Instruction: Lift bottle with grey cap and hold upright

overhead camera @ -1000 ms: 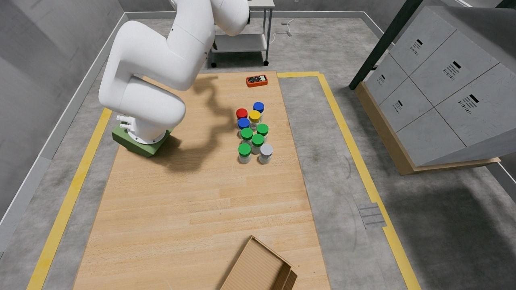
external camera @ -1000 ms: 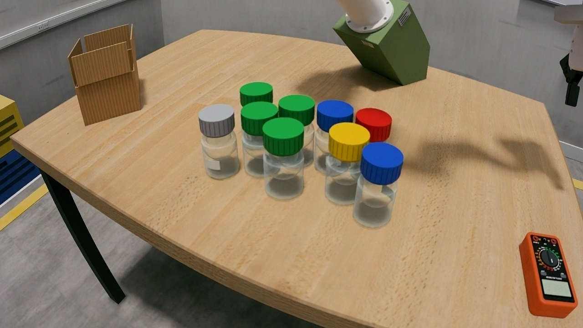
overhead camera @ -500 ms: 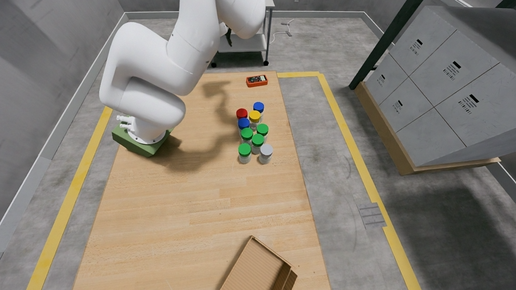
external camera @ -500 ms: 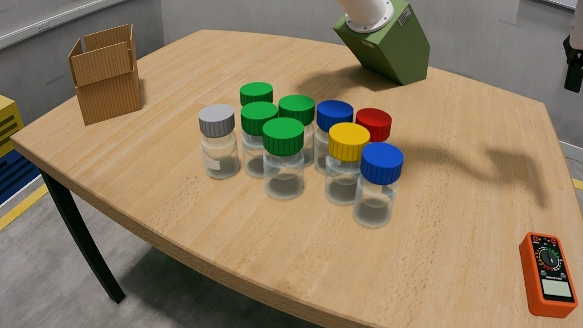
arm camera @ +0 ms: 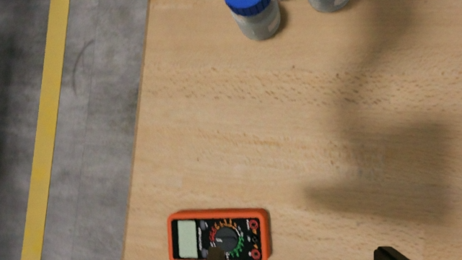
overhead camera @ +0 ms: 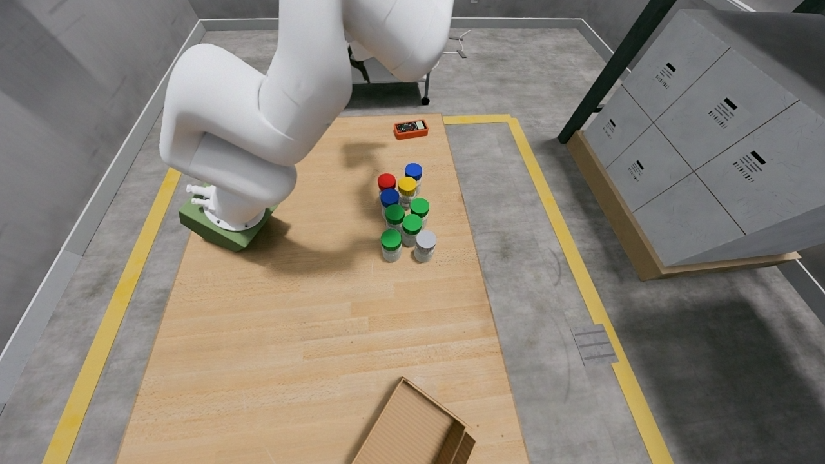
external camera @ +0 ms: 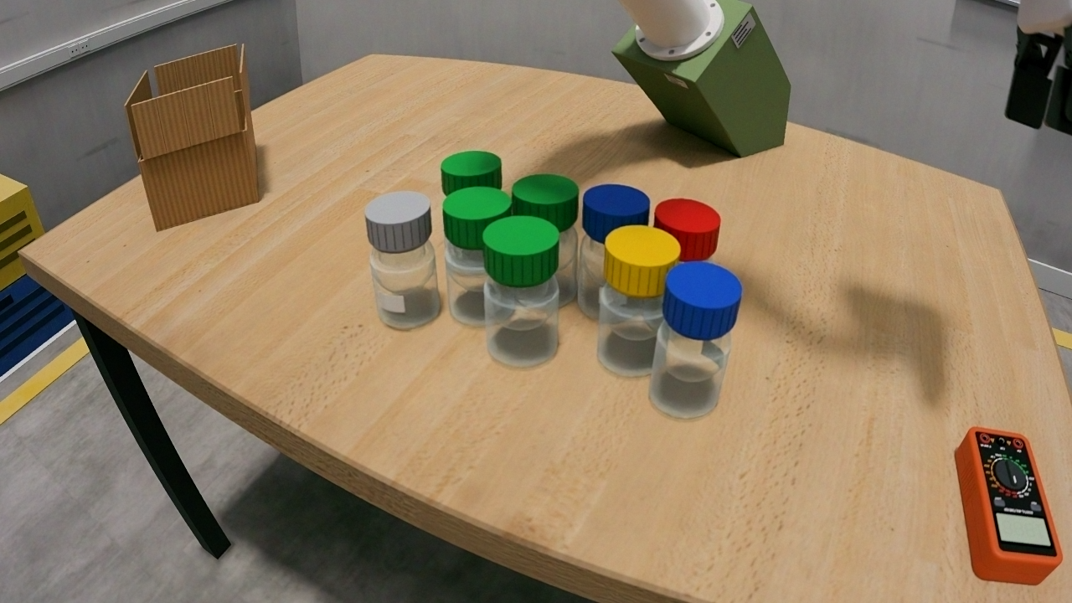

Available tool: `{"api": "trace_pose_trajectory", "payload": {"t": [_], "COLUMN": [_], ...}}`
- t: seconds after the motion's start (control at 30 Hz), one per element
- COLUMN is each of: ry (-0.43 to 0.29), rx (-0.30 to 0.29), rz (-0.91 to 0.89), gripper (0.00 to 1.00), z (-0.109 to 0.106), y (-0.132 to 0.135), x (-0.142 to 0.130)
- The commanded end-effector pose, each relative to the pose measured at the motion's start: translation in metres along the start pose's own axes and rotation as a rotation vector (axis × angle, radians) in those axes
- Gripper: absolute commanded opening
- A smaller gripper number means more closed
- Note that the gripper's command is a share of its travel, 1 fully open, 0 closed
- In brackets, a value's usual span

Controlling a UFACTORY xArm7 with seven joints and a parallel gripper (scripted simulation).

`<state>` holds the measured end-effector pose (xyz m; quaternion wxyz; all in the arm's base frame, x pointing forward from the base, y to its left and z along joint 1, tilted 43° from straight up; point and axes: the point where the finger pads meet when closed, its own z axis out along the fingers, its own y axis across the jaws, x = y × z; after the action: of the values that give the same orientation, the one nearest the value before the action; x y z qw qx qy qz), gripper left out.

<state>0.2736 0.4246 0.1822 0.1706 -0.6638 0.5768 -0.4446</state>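
The bottle with the grey cap (overhead camera: 425,245) stands upright at the near right corner of a tight cluster of bottles on the wooden table; it also shows at the cluster's left end in the exterior view (external camera: 400,258). Beside it stand several green-capped bottles (external camera: 520,288). My gripper (external camera: 1043,79) hangs high above the table's far end, well away from the cluster, open and empty. In the wrist view only fingertips show at the bottom edge (arm camera: 299,254), above the multimeter, with a blue-capped bottle (arm camera: 254,16) at the top.
The cluster also holds blue-capped (external camera: 693,337), yellow-capped (external camera: 636,300) and red-capped (external camera: 686,229) bottles, all upright. An orange multimeter (external camera: 1007,503) lies near the table's far end. A cardboard box (external camera: 193,135) stands at the other end. The arm's green base (external camera: 708,74) sits on the table's side.
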Motion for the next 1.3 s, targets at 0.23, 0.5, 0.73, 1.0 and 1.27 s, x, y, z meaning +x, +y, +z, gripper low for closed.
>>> {"api": "trace_pose_trajectory", "payload": {"t": [0.23,0.5,0.73,1.0,1.27], "ry": [0.013,0.027,0.038,0.046,0.052], "rx": [-0.035,-0.073,-0.111,-0.146,-0.190], "rz": [0.157,0.302,0.429,0.538,0.661], "gripper": [0.79,0.79,0.79,0.79,0.79], "z": [-0.013,-0.020,-0.025,-0.029,-0.032], "y": [-0.034,-0.054,-0.064,-0.067,-0.064], "x": [0.055,0.108,0.154,0.194,0.236]}}
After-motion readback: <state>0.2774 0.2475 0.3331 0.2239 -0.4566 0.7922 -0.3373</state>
